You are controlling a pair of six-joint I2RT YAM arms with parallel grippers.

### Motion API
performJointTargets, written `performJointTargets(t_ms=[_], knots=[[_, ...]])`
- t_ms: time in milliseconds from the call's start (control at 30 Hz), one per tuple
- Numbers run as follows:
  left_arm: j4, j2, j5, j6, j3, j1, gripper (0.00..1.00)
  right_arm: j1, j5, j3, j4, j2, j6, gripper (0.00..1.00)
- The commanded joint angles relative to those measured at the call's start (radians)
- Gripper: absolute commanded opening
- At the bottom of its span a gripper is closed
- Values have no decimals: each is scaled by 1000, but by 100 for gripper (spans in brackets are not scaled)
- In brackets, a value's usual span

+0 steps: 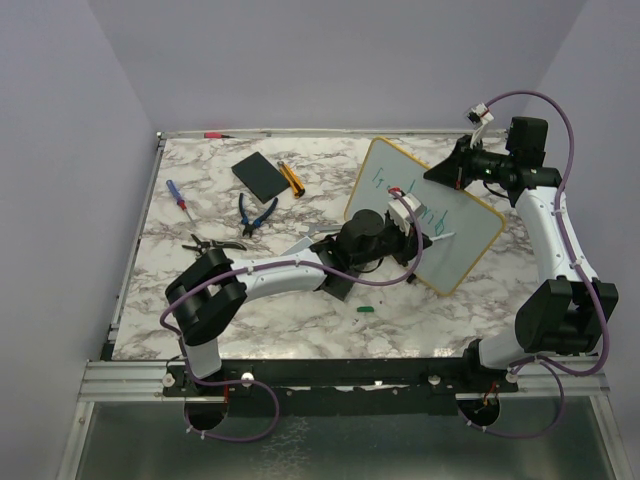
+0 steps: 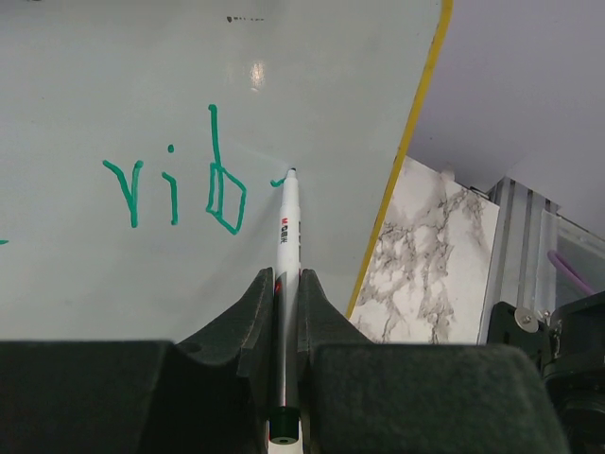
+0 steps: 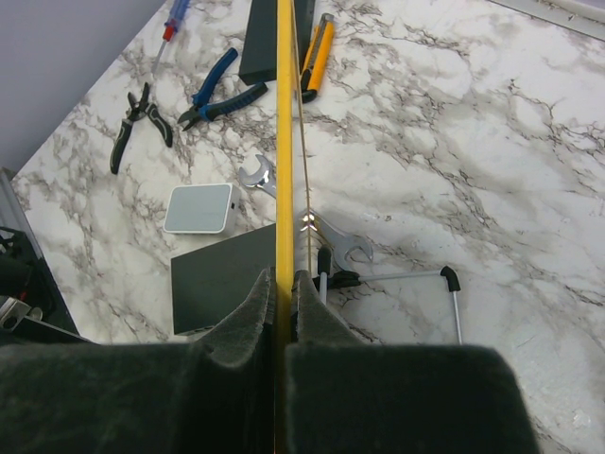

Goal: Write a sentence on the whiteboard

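Observation:
The whiteboard (image 1: 472,238) with a yellow rim stands tilted on its edge at the right of the table. Green lettering (image 1: 438,214) runs in one line across it. My right gripper (image 1: 448,170) is shut on the board's upper rim; the right wrist view shows its jaws (image 3: 285,279) clamped on the yellow rim (image 3: 284,142). My left gripper (image 1: 414,226) is shut on a white marker (image 2: 286,236). The marker's tip touches the board (image 2: 142,76) just right of the green letters "vib" (image 2: 175,194), beside a short fresh green stroke.
A green marker cap (image 1: 366,310) lies near the table's front. A black slab (image 1: 261,175), yellow knife (image 1: 291,178), blue pliers (image 1: 256,214), screwdriver (image 1: 178,195) and black pliers (image 1: 210,243) lie at the left. A pale pad (image 3: 198,208), second black slab (image 3: 222,279) and wrenches (image 3: 340,241) lie left of the board.

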Motion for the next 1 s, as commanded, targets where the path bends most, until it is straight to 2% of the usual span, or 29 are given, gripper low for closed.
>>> performJointTargets(t_ms=[0,433,967], knots=[[21,-3,-65,2,19,-3,0,14,-33,-28,-94,-9,-5,1],[37,-40,-113,-8,-24,6,0,14,-35,-28,-96,-10,-3,1],[44,-47,-86,-21,-81,9,0,13,-32,-29,-98,-10,-3,1]])
